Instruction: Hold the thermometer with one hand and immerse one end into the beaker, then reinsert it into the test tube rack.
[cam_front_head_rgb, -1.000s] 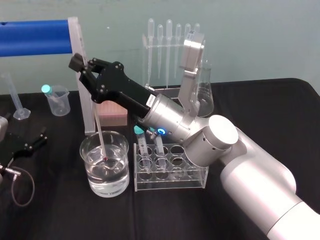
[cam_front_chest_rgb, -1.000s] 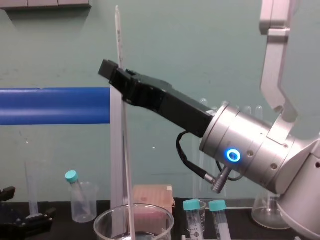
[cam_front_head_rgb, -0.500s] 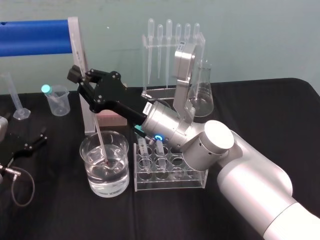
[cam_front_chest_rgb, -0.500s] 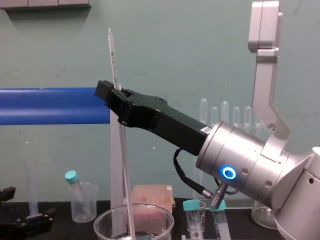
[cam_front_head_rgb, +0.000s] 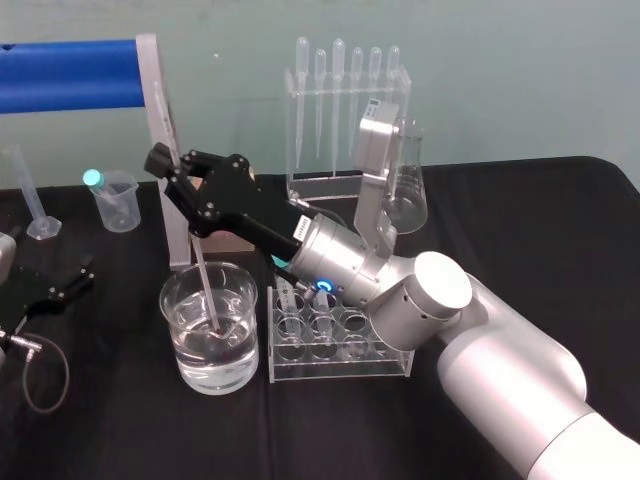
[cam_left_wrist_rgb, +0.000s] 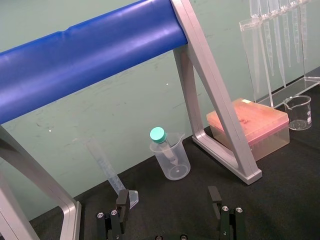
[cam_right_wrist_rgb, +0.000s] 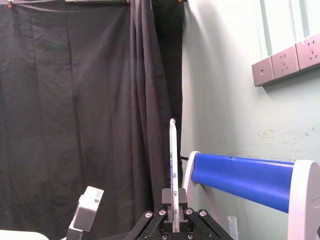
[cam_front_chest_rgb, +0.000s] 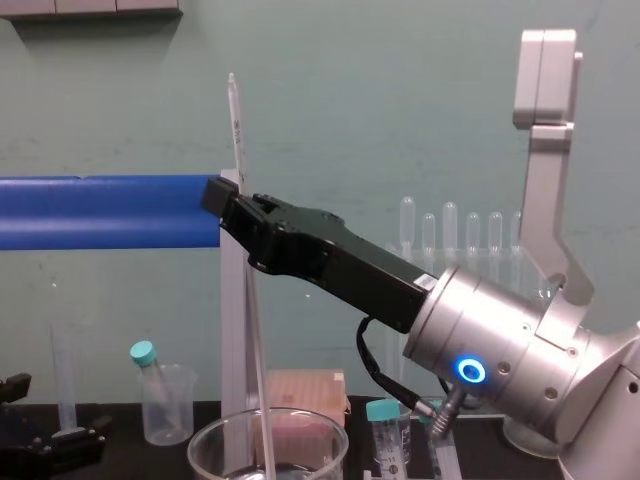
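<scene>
The left hand (cam_left_wrist_rgb: 168, 196) hovers above the black worktop (cam_front_head_rgb: 120, 430), fingers spread apart. The right hand (cam_front_head_rgb: 178, 168) reaches above the big beaker (cam_front_head_rgb: 250, 315), fingers squeezing the thermometer (cam_front_head_rgb: 205, 285), which stands almost straight with its low end in the water (cam_front_head_rgb: 215, 358).

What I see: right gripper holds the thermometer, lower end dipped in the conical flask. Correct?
Not quite. The right gripper does hold the thermometer, but its lower end is dipped in the beaker instead; the head view shows this.
</scene>
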